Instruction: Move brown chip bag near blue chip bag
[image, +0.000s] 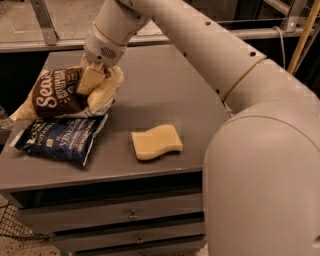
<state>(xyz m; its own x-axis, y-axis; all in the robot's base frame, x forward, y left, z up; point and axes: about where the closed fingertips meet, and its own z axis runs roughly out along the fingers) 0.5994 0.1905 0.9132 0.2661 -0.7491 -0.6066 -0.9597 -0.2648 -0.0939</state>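
Hand (96, 84) clamps brown chip bag (52, 95), which extends left above blue chip bag (57, 140).

The arm (200, 45) is creamy white, fat and round like a smooth tube. Small dark dots run along it, and a thin line rings its big bend. The claw (97, 84), over the left of the surface (165, 90), has chunky pale yellow fingers (91, 80) pinching the brown chip bag (50, 95).

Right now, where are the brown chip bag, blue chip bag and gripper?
brown chip bag (52, 95), camera view, dark brown centre.
blue chip bag (60, 141), camera view, navy front.
gripper (98, 85), camera view, between fingertips gripping the brown bag's right end.
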